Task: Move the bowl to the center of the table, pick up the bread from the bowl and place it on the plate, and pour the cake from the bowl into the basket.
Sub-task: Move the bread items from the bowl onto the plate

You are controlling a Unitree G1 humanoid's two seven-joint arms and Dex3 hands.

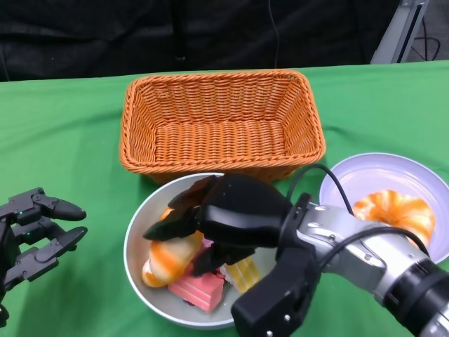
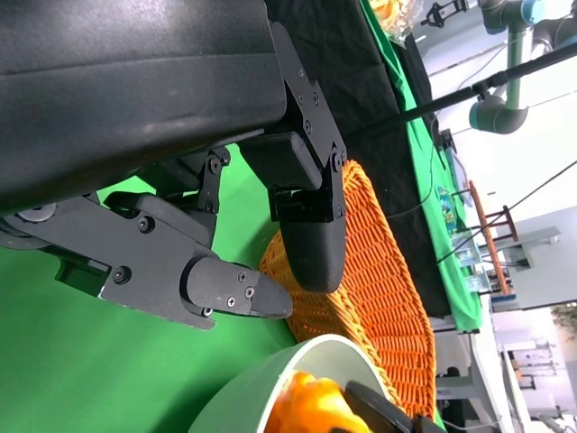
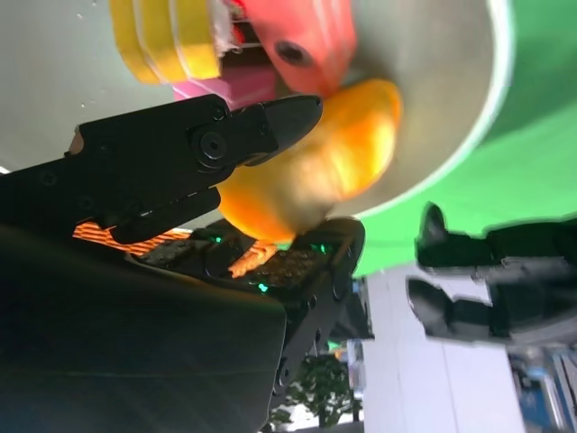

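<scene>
Right hand [image 1: 210,225] open around bread [image 1: 168,258] inside bowl [image 1: 140,239]; left hand [image 1: 35,235] spread and idle on worktop [image 1: 63,140]. Best lifted straight up, clear of cake [image 1: 203,288], then carried across to plate [image 1: 379,172], beside bread already there.

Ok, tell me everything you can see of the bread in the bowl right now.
The bread in the bowl is a glossy orange roll, paler cream along its middle, elongated and smooth like a toy. It lies in the bowl's near-left part, against the wall, beside a pink cake slice and a yellow piece. The right hand is on it: the right wrist view shows black fingers open on opposite sides of the roll.
</scene>
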